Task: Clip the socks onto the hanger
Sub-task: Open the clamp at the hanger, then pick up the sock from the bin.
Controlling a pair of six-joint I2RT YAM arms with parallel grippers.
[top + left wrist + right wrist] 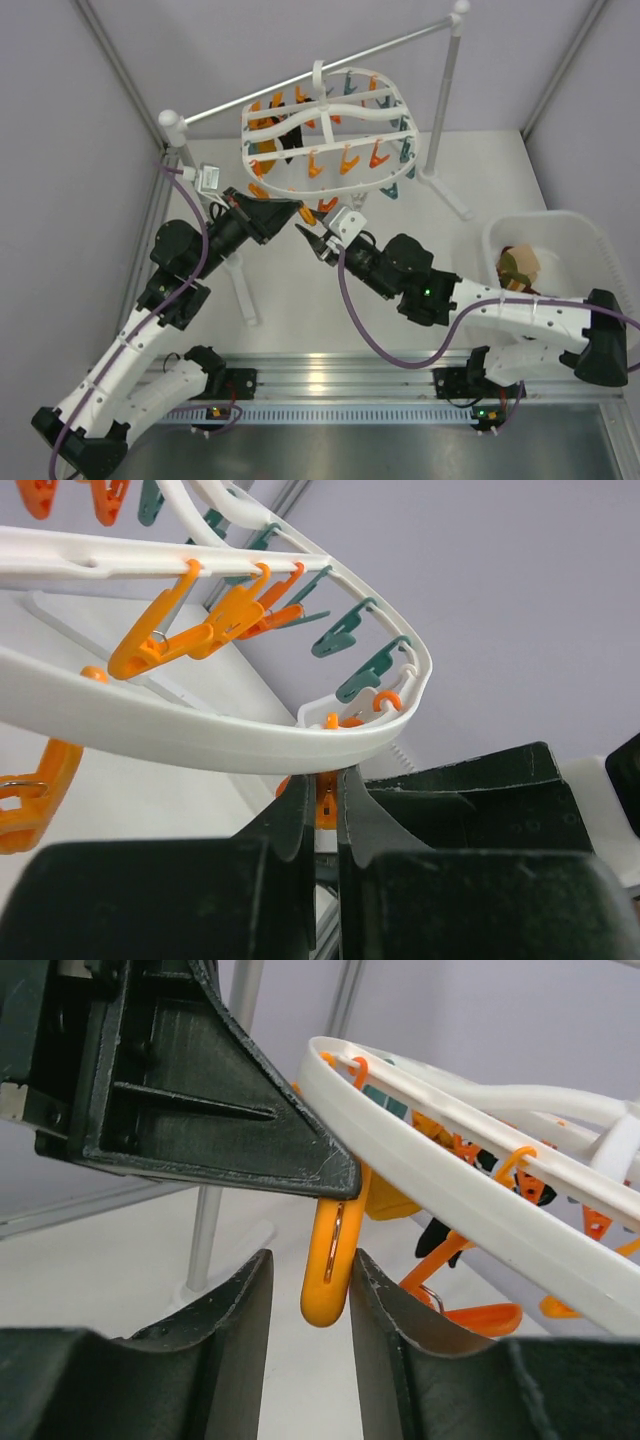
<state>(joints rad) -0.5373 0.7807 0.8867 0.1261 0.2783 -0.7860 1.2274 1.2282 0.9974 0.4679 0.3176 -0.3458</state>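
Observation:
The white oval hanger point(392, 115) with orange and teal pegs hangs from the rail. It also shows in the left wrist view point(200, 730) and the right wrist view point(470, 1195). My left gripper point(297, 207) is shut on the top of an orange peg point(327, 802) just under the hanger's near rim. My right gripper point(303, 232) is open, its fingers point(385, 1290) on either side of that peg's lower end point(330, 1260). Tan and brown socks point(520, 265) lie in the bin. A dark piece point(286, 138) hangs among the pegs.
A thin grey metal rail point(330, 62) on white posts point(445, 100) carries the hanger. A white bin point(590, 240) stands at the right. A post foot point(240, 285) lies by the left arm. Metal frame bars run along the walls.

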